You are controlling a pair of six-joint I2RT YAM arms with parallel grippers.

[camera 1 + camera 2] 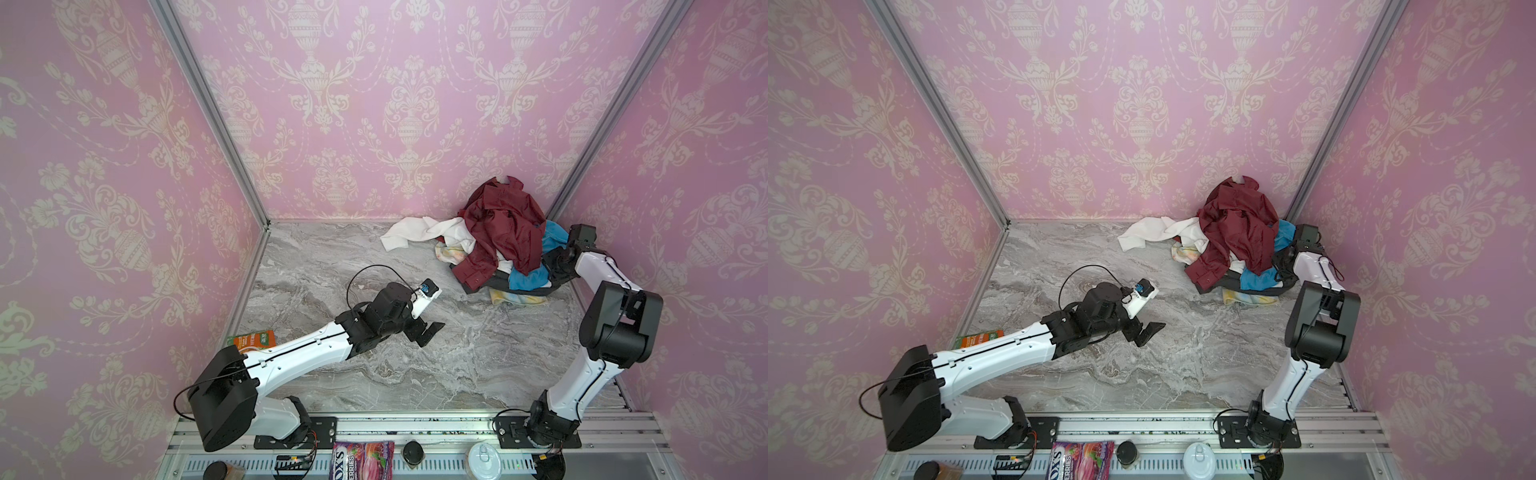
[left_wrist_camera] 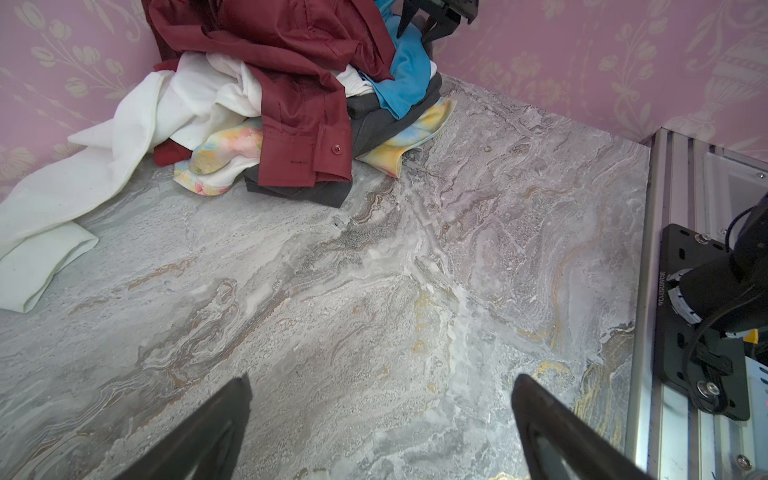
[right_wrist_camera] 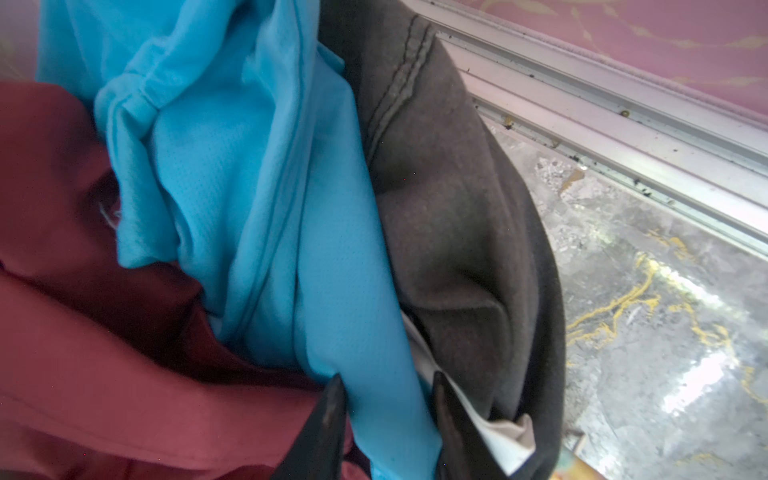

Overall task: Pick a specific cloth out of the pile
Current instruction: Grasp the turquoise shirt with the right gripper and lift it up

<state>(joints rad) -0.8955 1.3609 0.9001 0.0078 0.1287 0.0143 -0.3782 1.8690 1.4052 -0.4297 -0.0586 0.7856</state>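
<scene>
The pile lies in the far right corner, with a maroon shirt on top. The cloth, bright turquoise, pokes out of the pile's right side under the shirt; it also shows in a top view and the left wrist view. In the right wrist view my right gripper has its fingers pressed on either side of a fold of the cloth, between the shirt and a dark grey garment. My left gripper hangs open over bare table mid-left, nothing between its fingers.
A white cloth trails left from the pile, and a pale yellow cloth lies under it. The right wall's metal rail runs close behind the pile. An orange packet lies at the left edge; a candy bag sits on the front rail.
</scene>
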